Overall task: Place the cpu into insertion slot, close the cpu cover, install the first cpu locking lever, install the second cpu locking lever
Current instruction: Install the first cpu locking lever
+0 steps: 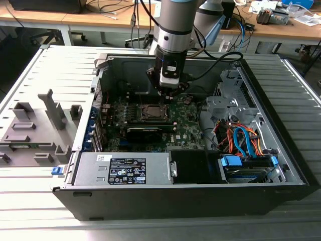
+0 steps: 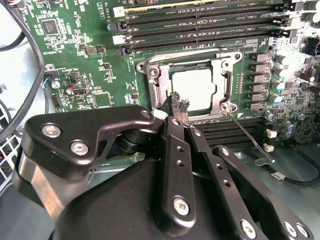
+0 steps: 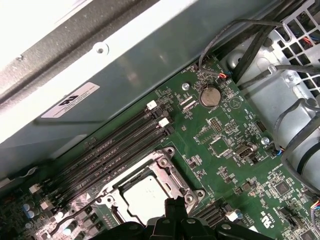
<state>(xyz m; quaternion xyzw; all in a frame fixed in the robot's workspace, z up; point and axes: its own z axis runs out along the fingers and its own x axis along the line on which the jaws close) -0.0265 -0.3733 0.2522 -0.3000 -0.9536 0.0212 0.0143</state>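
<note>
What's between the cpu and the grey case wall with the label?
In the first wrist view: the edge of the cover, then long black memory slots, between the cpu and the case wall.

**Exterior view.** The camera stood off the arm, raised beyond the computer case on its power supply side. It looked obliquely down into the open case from a moderate distance, with the motherboard at the frame's centre.

**Second wrist view.** The camera sat behind the gripper, close above the board, and looked along it onto the cpu and cpu cover.

**First wrist view.** The camera faced across the board toward the case wall, from slightly farther off.

Both wrist views shared the cpu, the cpu cover and the memory slots. The exterior view contained this region.
</note>
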